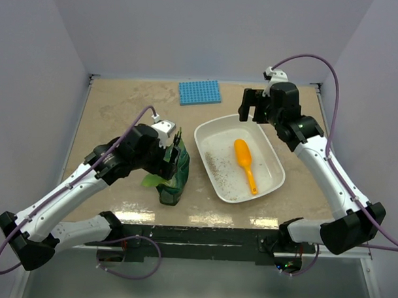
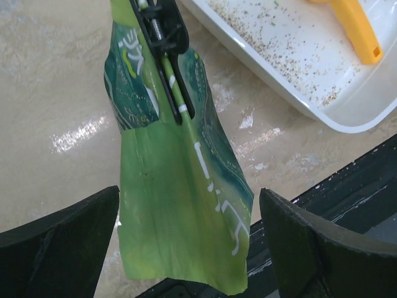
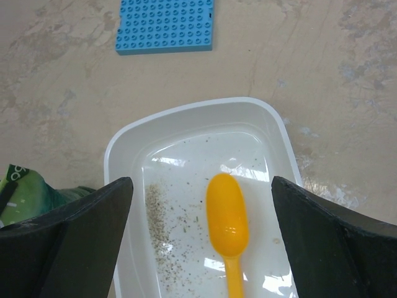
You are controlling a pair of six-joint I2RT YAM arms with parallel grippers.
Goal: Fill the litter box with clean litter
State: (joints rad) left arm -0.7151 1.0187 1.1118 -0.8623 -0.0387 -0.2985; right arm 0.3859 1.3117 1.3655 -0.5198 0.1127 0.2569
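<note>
Currently, the litter box (image 1: 264,154) sits centre-right in the overhead view, flat on the table (image 1: 122,113). Only a thin scatter of clean litter (image 1: 218,168) lies in it, heaviest along its left inner side; the rest of the floor has stray specks. An orange scoop (image 1: 244,163) lies inside it, bowl toward the top of the frame. So the filling looks barely begun.

The green bag (image 1: 170,184) is just left of the box, lower centre. The left gripper (image 2: 189,195) hovers over it, released and spread wide. The bag lies between the fingers and I see no pinch. The bag's far end carries a black clip-like piece (image 2: 164,37).

The right gripper (image 1: 251,110) is also spread wide and empty, above the box's upper end. A blue mat (image 1: 199,92) lies at top centre, apart.

Handling, as I judge it:
- The litter is loose and free-flowing, so it cannot be gripped and has to be poured or scooped.
- The bag looks soft and crinkly, and its weight will probably shift.
- The best hold is likely across the flattened body, below the clip.
- The scoop looks stiff and light, and should be taken by the handle.
</note>
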